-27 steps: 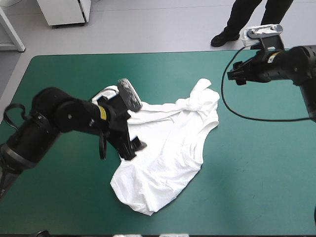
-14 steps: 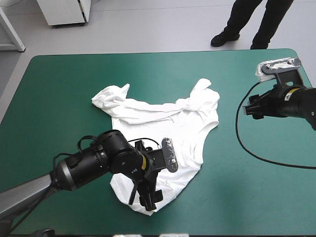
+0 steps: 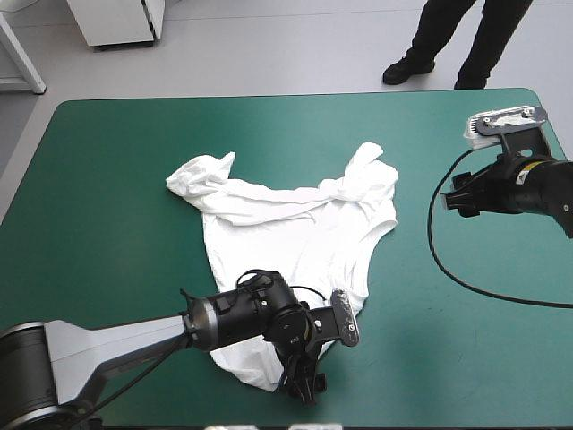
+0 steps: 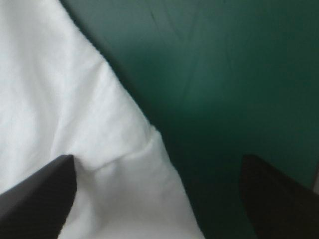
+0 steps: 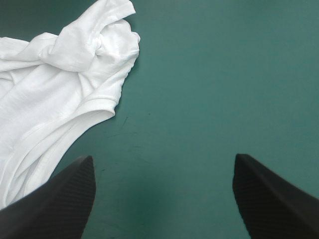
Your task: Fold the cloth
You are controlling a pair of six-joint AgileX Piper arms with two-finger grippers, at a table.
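White T-shirt [image 3: 295, 233] beneath spread left claw [image 4: 157, 160]

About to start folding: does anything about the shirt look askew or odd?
Yes. The T-shirt lies skewed on the table, and the sleeve nearest the right pincer is twisted into a bunched wad rather than spread flat. No damage shows.

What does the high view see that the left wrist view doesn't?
Only the high view shows the whole T-shirt, spread but rumpled, and the right end effector away from it over bare cover. Only the left wrist view shows, close up, the left end effector open, one finger over the T-shirt's edge, the other over cover. Both show the white T-shirt on the teal-green cover.
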